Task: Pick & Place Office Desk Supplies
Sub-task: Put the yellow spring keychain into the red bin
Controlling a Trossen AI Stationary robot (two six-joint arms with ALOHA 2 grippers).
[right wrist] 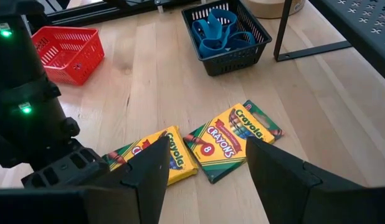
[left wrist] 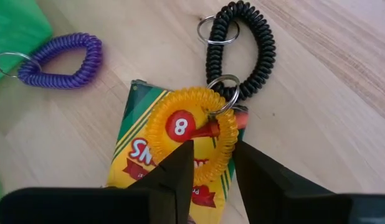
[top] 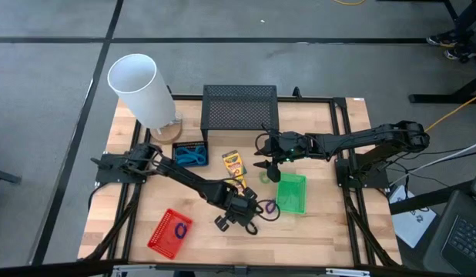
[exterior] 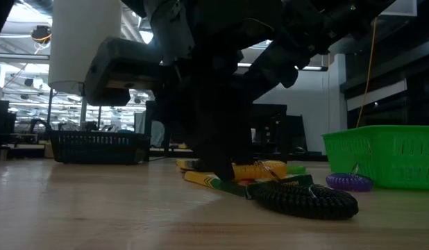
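Left gripper (left wrist: 211, 165), its fingers apart, straddles the orange loop (left wrist: 192, 127) lying on a crayon box (left wrist: 161, 155) near the green basket (top: 292, 194), probably to grasp it, while the right gripper (right wrist: 205, 162) waits open above the surface (top: 323, 231).

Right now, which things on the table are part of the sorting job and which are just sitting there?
Job: crayon boxes, orange loop, purple loop, black coil loop, blue bands in black basket, red basket, green basket.

Just there: white cylinder, black mesh stand.
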